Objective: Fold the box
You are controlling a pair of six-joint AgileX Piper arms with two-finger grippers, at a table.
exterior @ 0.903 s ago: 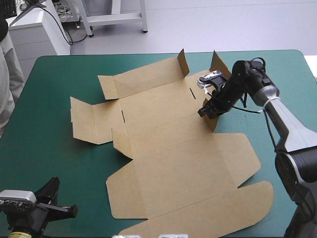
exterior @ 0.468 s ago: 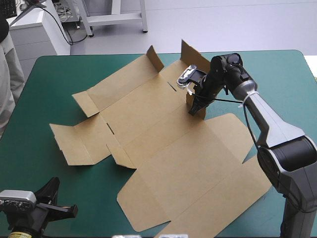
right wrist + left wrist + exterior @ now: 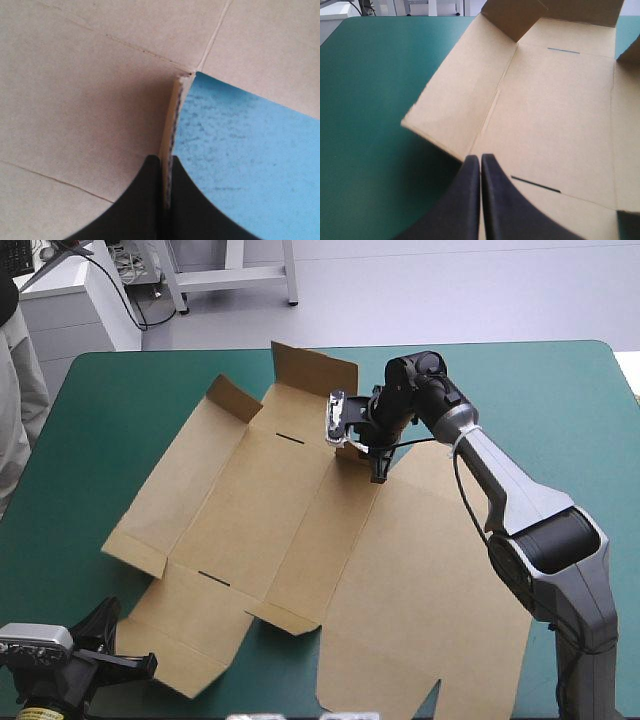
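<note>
High view: box (image 3: 300, 530) is a brown cut sheet, open and mostly flat on the tabletop (image 3: 560, 400). It sits centre-left, long creases running from the far middle toward the near left. Far end wall and one far-left corner tab stand up; most of the rest lies flat, slots showing. Right pincer (image 3: 377, 462) is at the sheet's right side, in the notch where the base meets the big near-right panel, clamped on a small upright flap (image 3: 352, 452). Most of the board lies left and near of it. Left pincer (image 3: 128, 665) is raised at the near-left corner, just beside the box's near-left tab, not touching as far as I can tell. Right arm is the one on the box, so the next move likely turns on that flap.

Left wrist view: left pincer (image 3: 480, 200) is closed to a point, nothing in it. Box (image 3: 545, 110) lies ahead, creases running away from it, tabletop (image 3: 370, 100) to its left.

Right wrist view: right pincer (image 3: 165, 200) is all but closed with the flap (image 3: 172, 120) edge-on between the fingers. Box (image 3: 90, 75) panel on one side, tabletop (image 3: 250, 140) on the other.
</note>
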